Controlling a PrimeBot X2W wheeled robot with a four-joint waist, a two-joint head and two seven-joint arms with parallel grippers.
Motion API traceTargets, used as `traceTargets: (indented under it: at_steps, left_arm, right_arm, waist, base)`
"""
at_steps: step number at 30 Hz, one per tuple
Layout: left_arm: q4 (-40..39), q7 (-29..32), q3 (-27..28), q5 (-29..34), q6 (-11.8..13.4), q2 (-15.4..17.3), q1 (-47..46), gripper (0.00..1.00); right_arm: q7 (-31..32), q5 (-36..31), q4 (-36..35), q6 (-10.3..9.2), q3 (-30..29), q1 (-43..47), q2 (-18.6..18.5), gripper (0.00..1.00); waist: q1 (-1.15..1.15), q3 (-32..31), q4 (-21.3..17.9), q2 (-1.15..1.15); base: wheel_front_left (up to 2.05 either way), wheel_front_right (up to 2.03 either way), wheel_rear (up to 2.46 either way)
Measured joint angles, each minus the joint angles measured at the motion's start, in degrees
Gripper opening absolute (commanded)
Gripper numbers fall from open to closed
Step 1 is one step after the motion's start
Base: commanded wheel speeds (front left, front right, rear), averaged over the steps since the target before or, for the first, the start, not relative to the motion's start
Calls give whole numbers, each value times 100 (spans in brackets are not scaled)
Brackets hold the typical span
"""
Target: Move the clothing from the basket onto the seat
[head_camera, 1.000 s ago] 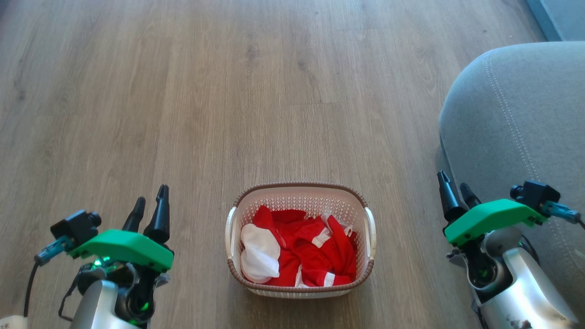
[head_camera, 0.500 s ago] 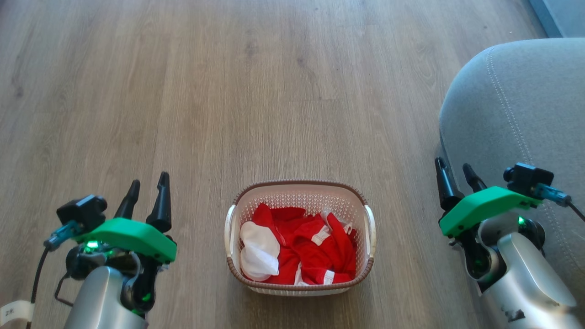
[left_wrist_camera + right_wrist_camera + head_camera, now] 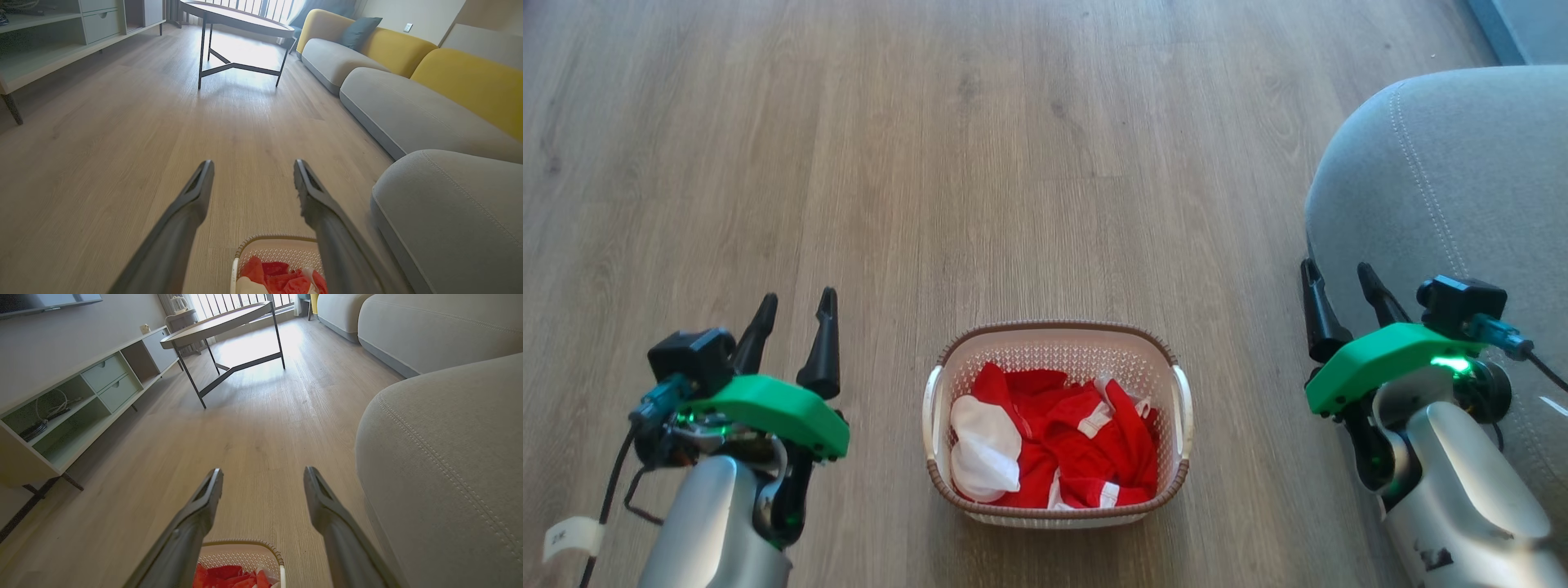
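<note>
Floor [image 3: 1013, 163]: pale wood boards, carrying the basket.
Seat [image 3: 1462, 180]: large grey cushion with pale double stitching, to the right of the basket and apart from it. No clothing lies on it.
Basket [image 3: 1058, 328]: small, cream, brown-rimmed, upright on the floor, midway between the two arms.
Clothing [image 3: 1086, 441]: a red heap with white trim, all inside the basket. A white cloth piece [image 3: 984, 449] lies against the basket's left wall.
Left fingers [image 3: 823, 335]: spread wide and holding nothing, left of the basket and well apart from it, tips pointing beyond its far rim.
Right fingers [image 3: 1316, 306]: spread wide and empty, right of the basket, just in front of the seat's near edge. Whether they touch the seat I cannot tell.
Change: over the last second both arms have pushed forward along the basket's two sides. The basket and clothing lie as they did.
Meaning: judging by this, the task is barely begun. The arms look to be positioning only. One pair of fingers must next swing in over the basket and drop onto the heap.
</note>
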Motion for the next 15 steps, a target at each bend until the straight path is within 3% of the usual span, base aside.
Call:
traceTargets:
  at_steps: [15]
  left_arm:
    - [57, -252, -13, 980, -1, -26, -163, 100]
  right_arm:
    - [-269, -1016, -4, 0, -5, -115, -36, 100]
  waist:
    - [0, -40, 6, 0]
  base:
    - [0, 0, 0]
